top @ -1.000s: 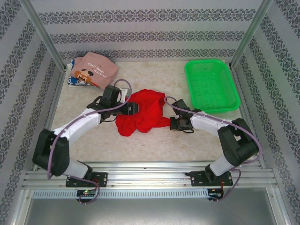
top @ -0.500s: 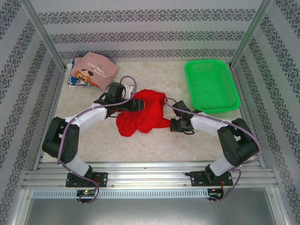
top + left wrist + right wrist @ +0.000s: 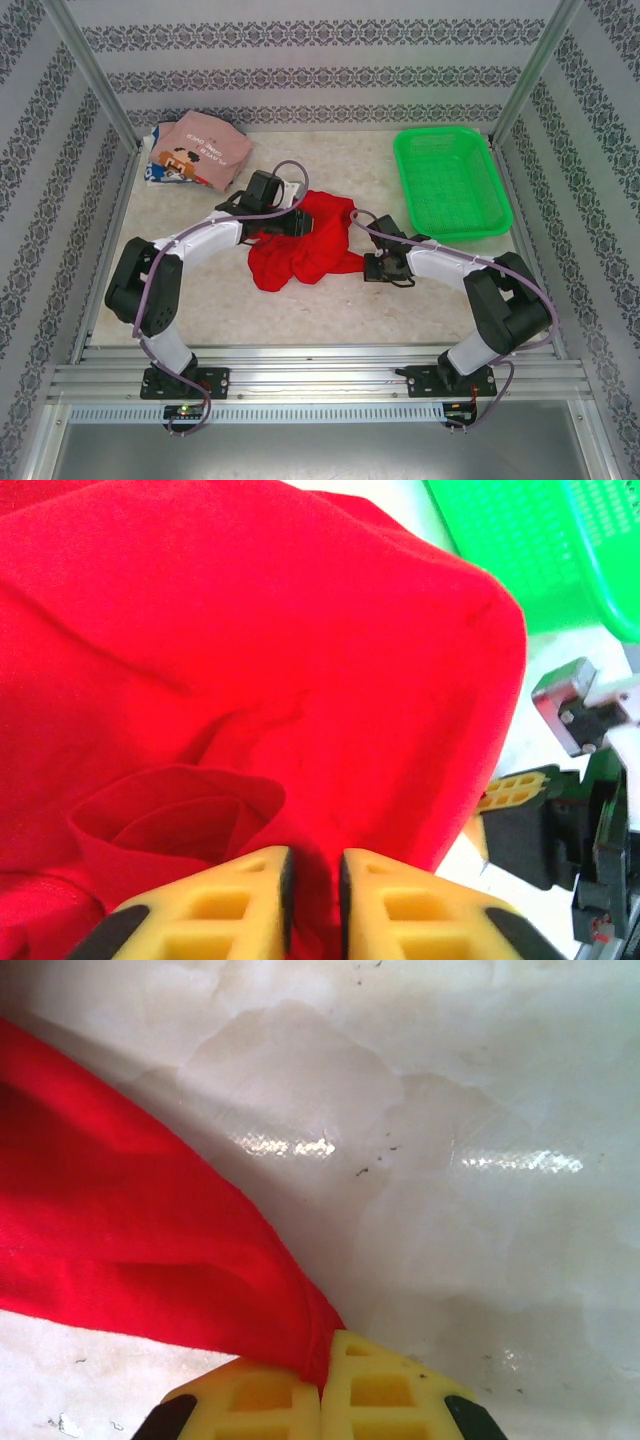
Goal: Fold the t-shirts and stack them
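I see my left fingers [image 3: 232, 905] still a little open above the red shirt and my right fingers [image 3: 388, 1392] pinched tight on it.

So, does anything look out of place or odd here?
Nothing spilled or damaged. The red t-shirt lies crumpled mid-table, pinched by the right gripper, not yet folded.

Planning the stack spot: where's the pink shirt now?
Top view: the pink shirt lies in the far left corner of the table, atop a white-blue shirt, beyond the left gripper and apart from the red shirt.
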{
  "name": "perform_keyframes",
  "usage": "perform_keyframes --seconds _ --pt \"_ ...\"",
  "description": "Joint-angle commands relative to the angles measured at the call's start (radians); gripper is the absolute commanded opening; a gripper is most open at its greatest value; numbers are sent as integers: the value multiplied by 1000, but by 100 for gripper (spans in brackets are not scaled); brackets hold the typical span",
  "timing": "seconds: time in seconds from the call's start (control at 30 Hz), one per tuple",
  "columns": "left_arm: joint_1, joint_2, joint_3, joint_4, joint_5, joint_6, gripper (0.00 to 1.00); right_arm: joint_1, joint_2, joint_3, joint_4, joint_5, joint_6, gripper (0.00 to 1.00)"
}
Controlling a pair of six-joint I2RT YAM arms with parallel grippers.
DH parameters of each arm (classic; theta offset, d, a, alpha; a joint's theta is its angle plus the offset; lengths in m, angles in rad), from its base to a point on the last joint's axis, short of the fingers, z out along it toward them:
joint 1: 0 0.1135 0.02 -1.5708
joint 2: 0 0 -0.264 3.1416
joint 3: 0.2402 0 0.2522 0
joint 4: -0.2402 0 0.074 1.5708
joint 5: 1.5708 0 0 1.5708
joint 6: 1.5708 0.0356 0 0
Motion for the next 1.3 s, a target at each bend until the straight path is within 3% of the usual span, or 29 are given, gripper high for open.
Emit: perform_keyframes --seconds 0.0,0.27,0.5,0.73,0.9,1.27 --pt "-7 -27 33 -103 -81 61 9 -6 -31 -2 -28 7 -12 0" --pt "72 -318 52 -242 -245 109 1 -37 -170 4 -68 50 -31 0" --pt "168 -476 79 -346 -256 151 1 -137 -320 59 -178 16 -98 0" --pt "173 -491 66 -355 -210 128 1 -294 -405 82 -258 -40 -148 0" --pt "79 -461 -42 -273 -199 74 2 -353 -442 18 -269 -69 -147 0" --pt "-175 -161 -46 -130 -253 -27 2 -373 -408 -41 -226 -78 -108 0"
